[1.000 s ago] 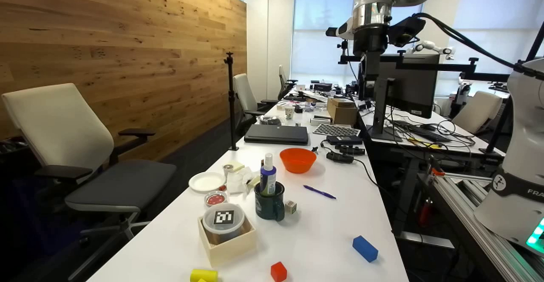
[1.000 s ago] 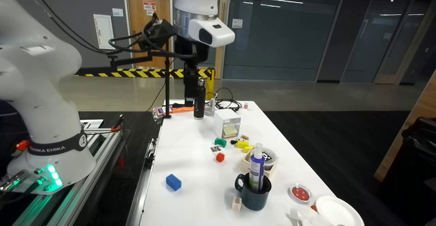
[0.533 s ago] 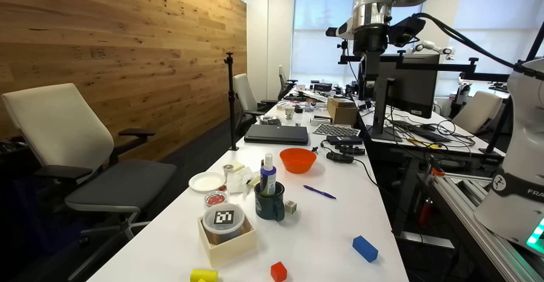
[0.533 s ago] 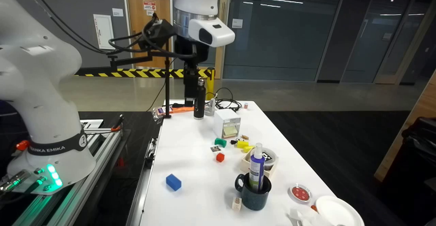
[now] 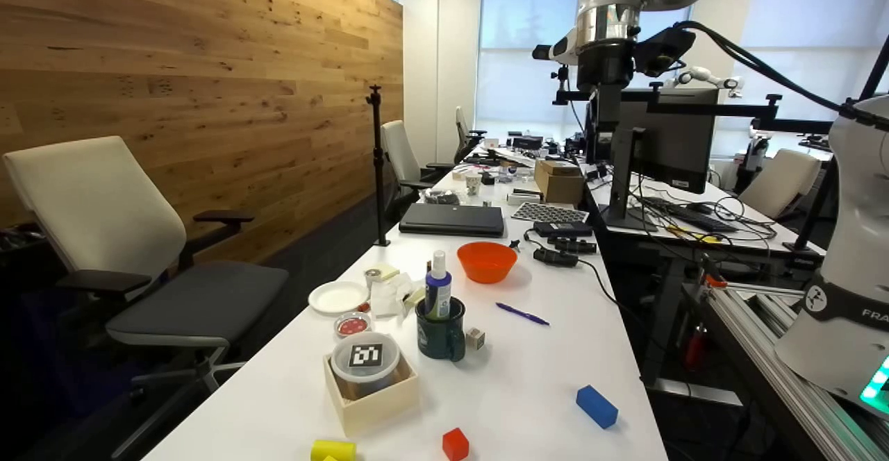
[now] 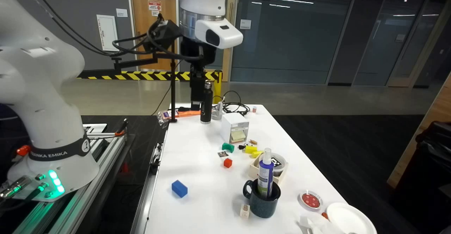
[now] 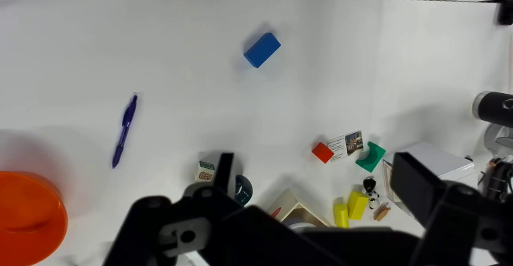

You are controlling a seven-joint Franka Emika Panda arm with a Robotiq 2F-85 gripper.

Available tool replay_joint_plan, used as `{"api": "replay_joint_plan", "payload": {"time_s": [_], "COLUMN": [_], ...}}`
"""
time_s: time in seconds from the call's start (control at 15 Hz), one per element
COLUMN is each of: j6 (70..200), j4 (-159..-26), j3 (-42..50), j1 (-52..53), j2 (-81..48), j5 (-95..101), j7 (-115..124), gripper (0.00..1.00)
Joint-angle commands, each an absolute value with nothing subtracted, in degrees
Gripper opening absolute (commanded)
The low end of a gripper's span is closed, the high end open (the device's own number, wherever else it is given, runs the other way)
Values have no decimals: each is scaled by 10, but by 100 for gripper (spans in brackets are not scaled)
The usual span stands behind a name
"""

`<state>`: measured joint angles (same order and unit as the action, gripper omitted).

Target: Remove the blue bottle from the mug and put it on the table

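Nothing is seen shifted since the earlier frames. The blue bottle (image 6: 265, 176) is held in the mug (image 6: 263, 207), which is set on the table (image 5: 535, 391); just beside the mug, a small cube (image 5: 475, 338) is placed. Higher than the mug and well apart, the claw (image 7: 314, 166) is spread wide.

I checked both exterior views against those taken one second and half a second earlier, and I find no visible change to record between them.
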<state>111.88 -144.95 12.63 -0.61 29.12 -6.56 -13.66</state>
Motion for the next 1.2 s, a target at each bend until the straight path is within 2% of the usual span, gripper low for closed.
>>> {"api": "replay_joint_plan", "payload": {"time_s": [0.0,0.2,1.13], "j6": [1117,1117,1339], "j4": [-1449,-1449,-1381], "j3": [115,115,125], "j1": [-19,-18,43], "j2": [290,290,175], "j5": [-71,-71,-135], "j7": [-142,-142,-308], "gripper": [100,100,100]}}
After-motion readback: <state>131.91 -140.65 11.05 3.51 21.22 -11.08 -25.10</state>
